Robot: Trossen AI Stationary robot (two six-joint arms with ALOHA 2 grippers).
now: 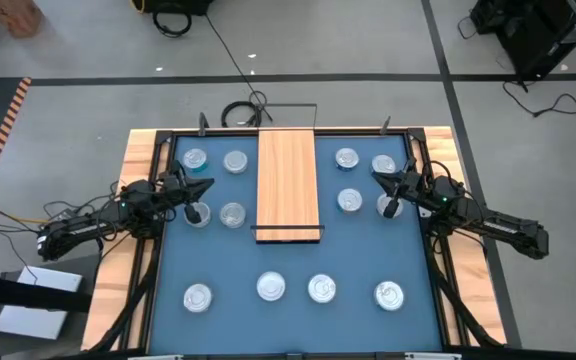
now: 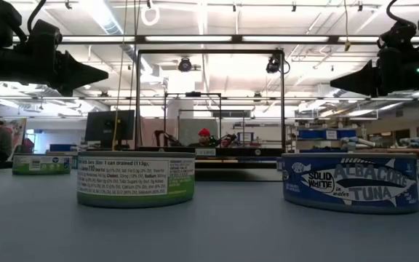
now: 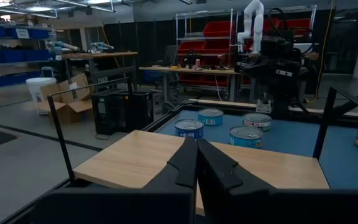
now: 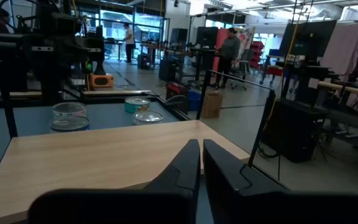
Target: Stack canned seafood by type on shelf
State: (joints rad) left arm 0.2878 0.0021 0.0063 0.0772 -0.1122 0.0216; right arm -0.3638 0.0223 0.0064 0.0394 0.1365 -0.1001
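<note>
My left gripper hangs over the table's left side with its fingers pressed together on nothing, pointing toward the shelf. My right gripper mirrors it on the right side, also closed and empty.

The tins lie in three groups: four left of the shelf, four right of it, and four in a row along the near edge. None is on the shelf yet, so the stacking is all still to do.

I judge the tins rigid and fairly heavy for their size, since they are sealed and full. The metal tops look slick and the sides are smooth, one paper-labelled, one printed blue. I would open wide and take a tin across its round wall, low enough not to ride up on the rim. They should not crush, but a loose pinch could let one slip or twist.

The table is flat, blue and matte. The shelf is a pale wood board with a thin black frame at its ends, level and bare. Beyond lies a workshop with racks, benches, and people standing far off.
</note>
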